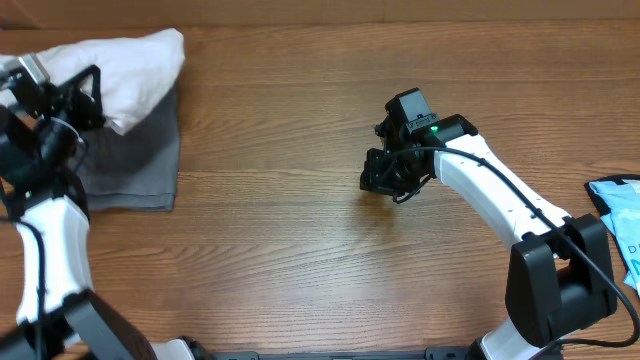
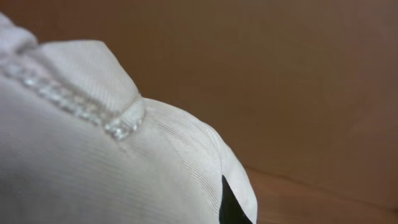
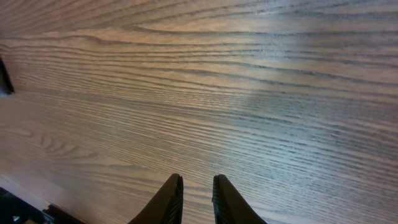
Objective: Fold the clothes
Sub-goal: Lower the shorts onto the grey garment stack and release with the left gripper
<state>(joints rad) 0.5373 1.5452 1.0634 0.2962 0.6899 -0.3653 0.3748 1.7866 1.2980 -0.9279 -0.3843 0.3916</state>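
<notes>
Cream cotton, entry one: the cream shorts (image 1: 135, 62) are pinched by the left gripper (image 1: 88, 98), which is clenched on the cloth. In the left wrist view the lower left of the frame is filled by pale weave and a stitched seam (image 2: 81, 106), so the exact layer held cannot be made out.

Location: the shorts are bunched at the far left of the counter (image 1: 290, 120), held up partly over a grey garment (image 1: 135, 170) spread flat beneath them.

Entry two: the right gripper (image 3: 196, 200) is hung low over bare woodgrain near the counter's middle, well apart from all cloth. Its jaws are parted by a narrow gap and nothing is grasped.

Entry three: a light-blue printed item (image 1: 620, 220) is lodged at the right edge.

Handling note, as a judgement: only the cream layer should be pinched, so that the grey garment is not dragged. The bundle is best carried to bare wood and spread flat. An opposite corner should be taken by the right gripper before any fold is laid.
</notes>
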